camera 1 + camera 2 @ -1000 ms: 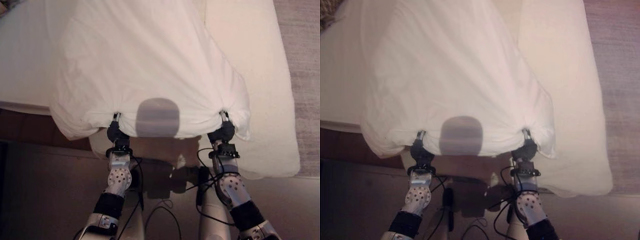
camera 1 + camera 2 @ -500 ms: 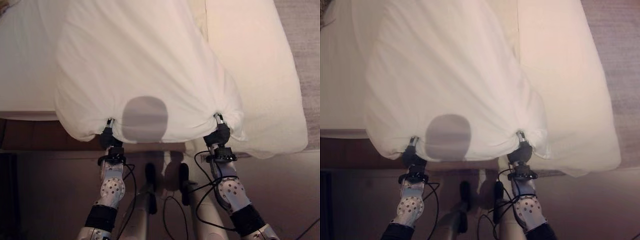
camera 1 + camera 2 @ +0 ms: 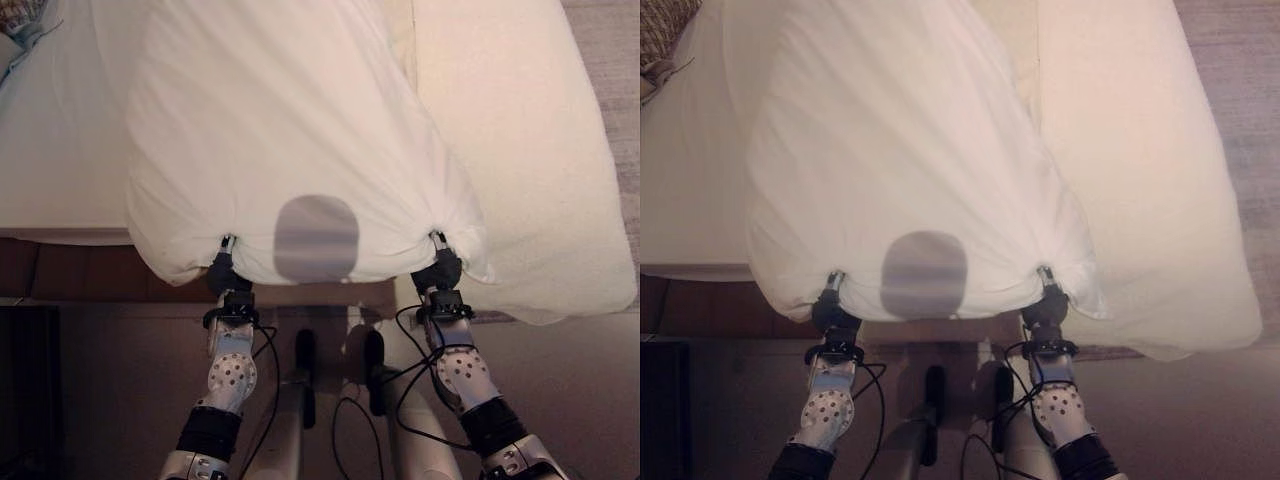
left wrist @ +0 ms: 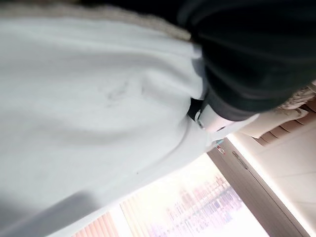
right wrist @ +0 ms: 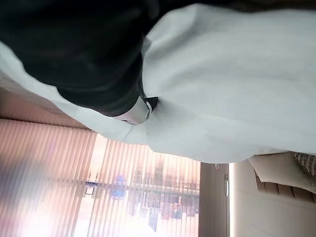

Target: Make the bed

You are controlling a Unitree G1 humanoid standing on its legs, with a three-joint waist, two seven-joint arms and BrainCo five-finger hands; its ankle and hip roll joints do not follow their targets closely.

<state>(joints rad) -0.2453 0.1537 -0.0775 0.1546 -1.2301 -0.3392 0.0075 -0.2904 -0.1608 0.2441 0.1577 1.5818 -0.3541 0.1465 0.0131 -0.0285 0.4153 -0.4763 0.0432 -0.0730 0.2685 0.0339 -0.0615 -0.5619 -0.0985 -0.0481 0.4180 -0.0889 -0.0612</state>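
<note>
Both hands, left hand [image 3: 224,268] and right hand [image 3: 441,265], pinch the white cloth duvet's [image 3: 290,140] bunched edge; spreading it flat over the bed [image 3: 50,160] remains.

One white duvet [image 3: 290,140] was seen at twelve o'clock, spread over one mattress [image 3: 60,150]. Two hands were counted: the left hand [image 3: 222,272] at seven o'clock, the right hand [image 3: 441,268] at five o'clock.

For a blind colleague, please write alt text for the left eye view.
Both robot hands, left hand and right hand, grip the gathered near edge of a white duvet, held over the bed. A second white cover lies to the right.
</note>
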